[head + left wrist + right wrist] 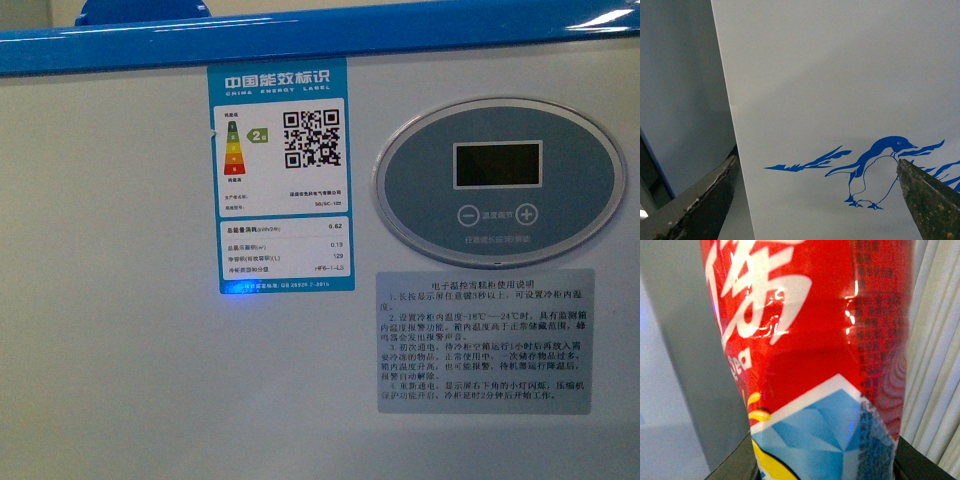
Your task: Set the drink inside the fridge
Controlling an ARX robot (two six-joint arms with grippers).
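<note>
The fridge (pixel 150 400) fills the front view at very close range: a white wall under a blue top rim (pixel 320 40), with an energy label (pixel 282 175) and an oval control panel (pixel 500 182). Neither arm shows there. In the left wrist view my left gripper (pixel 822 197) is open and empty, its dark fingers (pixel 702 205) wide apart, facing the fridge's white side (pixel 840 75) with its blue penguin picture (pixel 875 170). In the right wrist view my right gripper (pixel 822 470) is shut on the drink (pixel 810 340), whose red label with white characters fills the frame. Its cap is out of view.
A grey instruction sticker (pixel 485 340) sits below the control panel. A grey surface (pixel 680 100) lies beside the fridge's edge in the left wrist view. Pale pleated curtain (pixel 935 365) and a grey panel (pixel 685 340) stand behind the drink.
</note>
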